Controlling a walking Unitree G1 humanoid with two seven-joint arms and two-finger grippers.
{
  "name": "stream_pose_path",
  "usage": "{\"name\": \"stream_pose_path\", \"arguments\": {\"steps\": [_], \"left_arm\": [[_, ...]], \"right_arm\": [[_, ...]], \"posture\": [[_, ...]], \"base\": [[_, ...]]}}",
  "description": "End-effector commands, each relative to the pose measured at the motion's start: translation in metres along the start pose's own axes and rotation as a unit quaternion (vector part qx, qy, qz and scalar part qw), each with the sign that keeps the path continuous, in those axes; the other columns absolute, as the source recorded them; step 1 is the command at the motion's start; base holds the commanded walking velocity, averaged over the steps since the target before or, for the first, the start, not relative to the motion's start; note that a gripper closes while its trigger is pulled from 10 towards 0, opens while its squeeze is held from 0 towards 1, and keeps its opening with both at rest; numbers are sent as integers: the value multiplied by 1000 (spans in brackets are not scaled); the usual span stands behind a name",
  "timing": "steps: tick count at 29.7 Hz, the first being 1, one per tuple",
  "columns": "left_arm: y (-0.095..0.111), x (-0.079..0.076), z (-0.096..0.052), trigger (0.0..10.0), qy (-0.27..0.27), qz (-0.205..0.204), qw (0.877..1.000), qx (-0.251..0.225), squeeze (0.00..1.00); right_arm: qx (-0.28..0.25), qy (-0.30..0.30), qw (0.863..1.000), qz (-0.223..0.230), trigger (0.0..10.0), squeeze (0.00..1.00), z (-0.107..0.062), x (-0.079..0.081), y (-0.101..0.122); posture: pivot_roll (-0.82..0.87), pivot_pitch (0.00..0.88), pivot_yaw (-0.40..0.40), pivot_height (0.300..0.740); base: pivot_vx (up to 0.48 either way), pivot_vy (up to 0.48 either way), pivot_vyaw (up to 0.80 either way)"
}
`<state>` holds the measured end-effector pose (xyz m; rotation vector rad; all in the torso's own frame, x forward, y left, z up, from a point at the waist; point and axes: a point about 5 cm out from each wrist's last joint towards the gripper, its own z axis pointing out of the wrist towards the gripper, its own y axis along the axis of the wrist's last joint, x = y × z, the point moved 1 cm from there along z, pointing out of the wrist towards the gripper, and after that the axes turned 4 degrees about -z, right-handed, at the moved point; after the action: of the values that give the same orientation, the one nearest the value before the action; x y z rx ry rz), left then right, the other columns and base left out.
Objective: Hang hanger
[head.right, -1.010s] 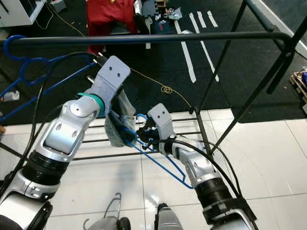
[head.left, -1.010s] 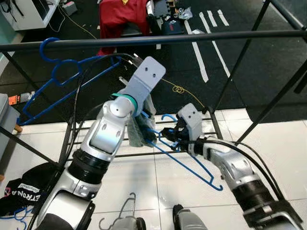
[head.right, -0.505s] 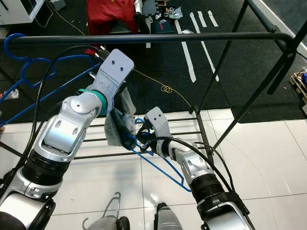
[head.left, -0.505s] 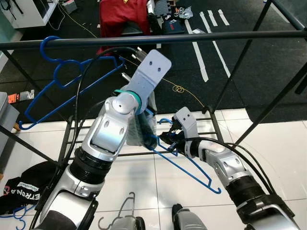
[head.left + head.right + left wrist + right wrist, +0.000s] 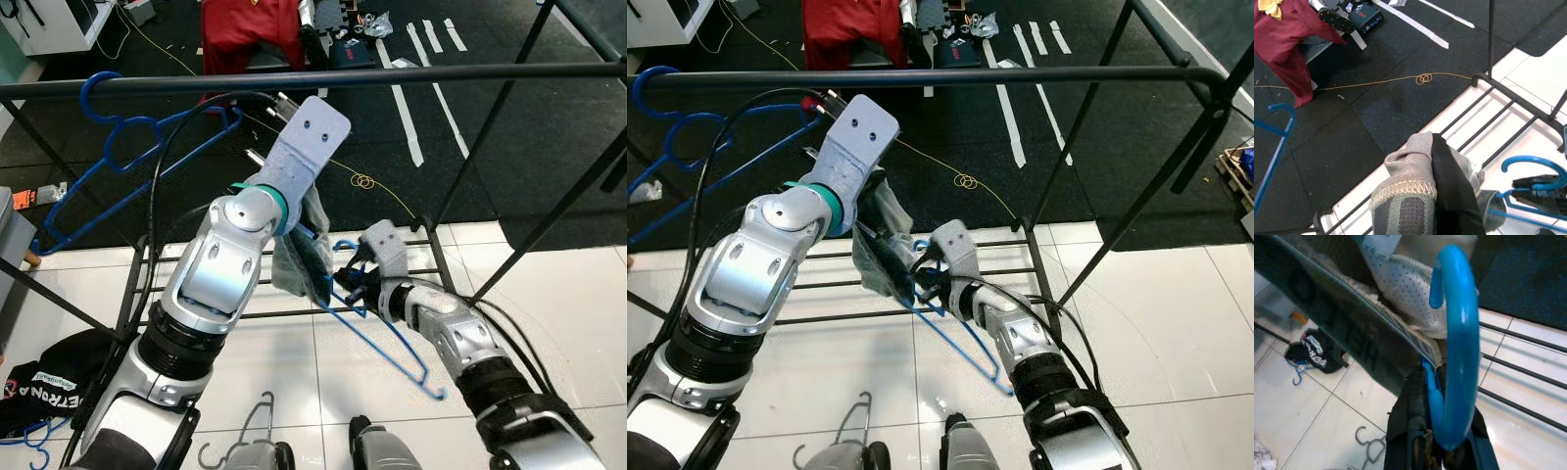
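Observation:
My right gripper (image 5: 355,279) is shut on the neck of a blue hanger (image 5: 345,243), just below its hook (image 5: 1459,333). The hanger's body slopes down towards the floor tiles. A grey garment (image 5: 294,264) with a dark lining hangs from my left gripper (image 5: 312,262), which is shut on it. The cloth covers most of the fingers. The garment (image 5: 1415,196) hangs right against the hanger's near shoulder, and its cloth (image 5: 1400,298) presses on the hook side. The black clothes rail (image 5: 392,76) runs across above both grippers.
A second blue hanger (image 5: 118,147) hangs at the rail's left end. The rack's lower bars (image 5: 431,250) and slanted legs lie behind my grippers. A black cap (image 5: 49,382) and a grey hanger (image 5: 250,431) lie on the tiles. A red garment (image 5: 245,29) is at the back.
My left arm has brought the garment higher and closer to the hanger, so it now overlaps the hanger's shoulder. The right gripper kept its hold, and the hanger's far end dropped slightly.

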<state>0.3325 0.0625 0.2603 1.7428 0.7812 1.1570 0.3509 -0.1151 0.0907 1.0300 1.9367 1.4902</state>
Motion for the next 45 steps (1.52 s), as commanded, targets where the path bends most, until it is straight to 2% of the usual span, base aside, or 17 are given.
{"name": "stream_pose_path", "arguments": {"steps": [1,2,5,8,12,13,15,16,19,20,26,27,32,35,38,42,45], "left_arm": [[3,-4,-3,10000,-15,3,1000,-2,0],[1,-6,-5,10000,-24,8,1000,0,0],[-1,-8,-5,10000,-29,10,1000,0,0],[-8,-5,-4,10000,-19,11,1000,9,0],[-10,-4,-3,10000,-14,11,1000,12,0],[-11,-2,-3,10000,-12,9,1000,13,0],[-11,-2,-3,10000,-12,9,1000,13,0],[-11,-2,-4,10000,-18,6,1000,10,0],[-10,-3,-5,10000,-24,4,1000,8,0],[-10,-4,-7,10000,-31,-3,1000,-2,0],[-10,-4,-8,10000,-32,-6,999,-7,0],[-15,-2,-8,10000,-24,-31,999,-16,0],[-23,3,-6,10000,-11,-71,997,-8,0],[-50,17,0,10000,25,-210,977,33,0],[-73,19,5,10000,31,-304,950,64,0],[-80,18,6,10000,33,-317,945,75,0],[-90,12,7,10000,32,-305,947,92,0]], "right_arm": [[-25,-8,999,48,10000,0,1,-2,2],[-73,-10,987,141,10000,0,2,-6,12],[-106,-6,974,201,10000,0,3,-9,19],[-183,11,926,330,10000,0,0,-15,37],[-212,20,900,380,10000,0,-2,-17,43],[-238,25,873,426,10000,0,-5,-21,46],[-238,25,873,426,10000,0,-5,-21,46],[-272,16,833,482,10000,0,-10,-30,46],[-297,5,801,519,10000,0,-14,-38,46],[-327,-15,769,549,10000,0,-18,-46,45],[-333,-20,764,552,10000,0,-19,-48,45],[-368,-36,739,563,10000,0,-25,-56,49],[-397,-56,728,556,10000,0,-31,-63,55],[-465,-106,689,546,10000,0,-47,-80,72],[-467,-145,732,474,10000,0,-51,-80,88],[-467,-155,745,449,10000,0,-51,-78,94],[-496,-163,696,492,10000,0,-56,-82,97]], "posture": [[-22,125,83,740],[-21,122,81,740],[-22,121,81,740],[-23,121,80,740],[-26,126,81,740],[-23,127,82,740],[-23,127,82,740],[-20,128,87,740],[-20,131,94,740],[-22,131,99,740],[-22,131,99,740],[-23,134,112,740],[-29,133,116,740],[-38,132,124,740],[-38,132,127,740],[-37,133,128,740],[-38,134,130,740]], "base": [[0,0,0],[0,0,0],[0,0,0],[0,0,0],[0,0,0],[0,0,0],[0,0,0],[0,0,0],[0,0,0],[0,0,0],[0,0,0],[0,0,0],[0,0,0],[0,0,0],[0,0,0],[0,0,0],[0,0,0]]}}
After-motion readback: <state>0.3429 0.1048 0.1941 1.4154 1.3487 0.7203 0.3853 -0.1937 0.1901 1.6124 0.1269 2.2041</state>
